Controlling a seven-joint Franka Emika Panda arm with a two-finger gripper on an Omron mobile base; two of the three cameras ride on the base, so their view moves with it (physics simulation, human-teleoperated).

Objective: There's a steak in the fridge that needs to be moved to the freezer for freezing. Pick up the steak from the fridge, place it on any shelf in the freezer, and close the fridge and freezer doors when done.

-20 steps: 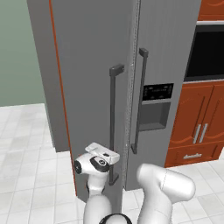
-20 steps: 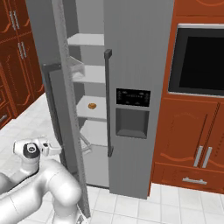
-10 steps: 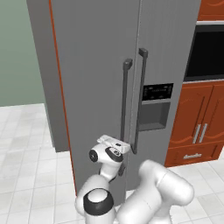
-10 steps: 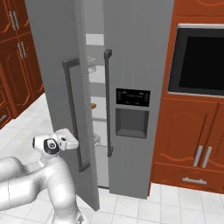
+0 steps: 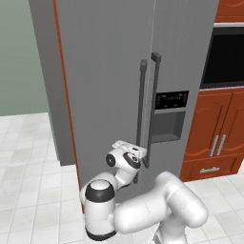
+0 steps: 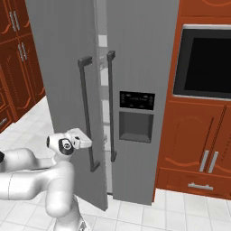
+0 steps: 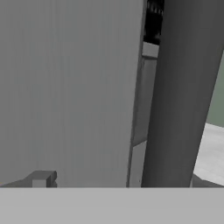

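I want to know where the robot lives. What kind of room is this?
It looks like a kitchen. There is a tall grey fridge-freezer with a black dispenser panel, a built-in black oven set in red-brown wooden cabinets, and a pale tiled floor.

The tall grey side-by-side fridge-freezer unit (image 6: 135,54) stands between the red-brown wooden cabinets (image 6: 20,58) on its left and the black built-in wall oven (image 6: 205,61) on its right, which sits above red-brown cabinet doors with metal bar handles (image 6: 203,149). The plain-faced grey door (image 6: 67,67) on the left hangs slightly ajar, beside the grey door carrying the black dispenser panel (image 6: 136,115). Their two dark vertical bar handles (image 5: 147,109) stand side by side at the seam, with the white arm's two-finger gripper (image 5: 131,147) low before the plain door, just beside its handle.
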